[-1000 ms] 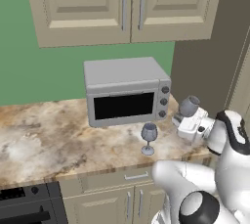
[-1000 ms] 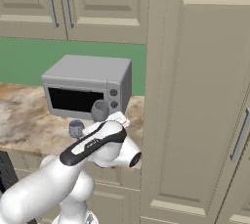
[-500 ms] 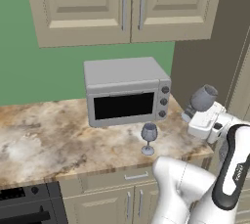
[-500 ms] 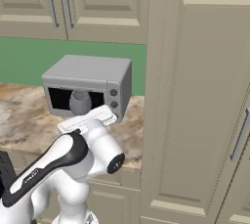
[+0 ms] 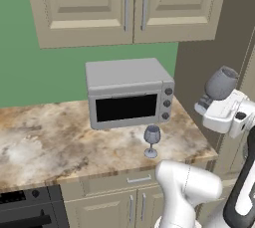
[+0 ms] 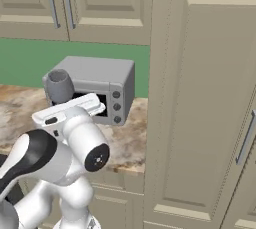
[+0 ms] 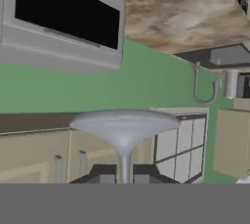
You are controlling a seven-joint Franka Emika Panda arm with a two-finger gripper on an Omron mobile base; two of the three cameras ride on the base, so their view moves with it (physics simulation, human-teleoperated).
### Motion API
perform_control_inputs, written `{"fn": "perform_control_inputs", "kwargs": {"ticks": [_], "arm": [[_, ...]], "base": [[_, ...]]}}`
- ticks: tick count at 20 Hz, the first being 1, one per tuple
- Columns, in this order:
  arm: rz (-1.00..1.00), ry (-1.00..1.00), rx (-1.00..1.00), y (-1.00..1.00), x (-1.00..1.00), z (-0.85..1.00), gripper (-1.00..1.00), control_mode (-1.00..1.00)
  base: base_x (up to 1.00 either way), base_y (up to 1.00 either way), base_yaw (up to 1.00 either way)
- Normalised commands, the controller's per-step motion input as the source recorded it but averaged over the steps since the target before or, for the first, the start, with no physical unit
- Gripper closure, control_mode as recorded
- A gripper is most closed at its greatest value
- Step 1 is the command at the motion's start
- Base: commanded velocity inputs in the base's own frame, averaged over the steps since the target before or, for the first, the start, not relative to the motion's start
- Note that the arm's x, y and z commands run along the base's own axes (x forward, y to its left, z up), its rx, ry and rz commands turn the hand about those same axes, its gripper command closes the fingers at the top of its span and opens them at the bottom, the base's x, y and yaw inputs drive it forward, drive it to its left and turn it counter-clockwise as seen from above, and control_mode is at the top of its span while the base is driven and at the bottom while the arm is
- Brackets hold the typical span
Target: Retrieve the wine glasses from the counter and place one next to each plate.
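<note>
Your gripper [image 7: 124,173] is pinched on the thin stem of a wine glass [image 5: 222,82], its dark fingertips [image 7: 102,173] pressed in from either side. In the hand view the glass's round foot spreads just beyond the fingertips. In the left base view the rounded grey-blue bowl juts out past the white hand, up in the air and tilted, clear of the counter [image 5: 50,137]. In the right base view the same bowl sits at the far end of the hand, in front of the microwave [image 6: 100,85].

The second wine glass [image 5: 152,140] stands upright on the counter, well below your gripper and off to its left in the left base view, just in front of the microwave's door and near the counter's front edge.
</note>
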Motion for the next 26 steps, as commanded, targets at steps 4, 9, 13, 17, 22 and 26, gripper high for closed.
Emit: {"fn": "perform_control_inputs", "kwargs": {"ticks": [4, 9, 13, 17, 22, 26], "arm": [[0.00, -0.22, -0.06, 0.35, -0.70, 0.00, 1.00, -1.00], [0.00, -0.09, -0.02, 0.35, -0.28, 0.00, 1.00, -1.00], [-0.02, -0.02, -0.06, 0.88, 0.00, 0.00, 1.00, -1.00], [-0.02, -0.02, -0.01, 0.86, -0.07, 0.00, 1.00, -1.00], [0.00, -0.03, 0.00, 0.86, -0.19, 0.00, 1.00, -1.00], [0.00, -0.02, 0.00, 0.49, -0.22, 0.00, 1.00, 1.00]], "base": [[0.00, 0.00, 0.00], [0.00, 0.00, 0.00], [0.00, 0.00, 0.00], [0.00, 0.00, 0.00], [0.00, 0.00, 0.00], [-0.26, 0.42, 0.00]]}}
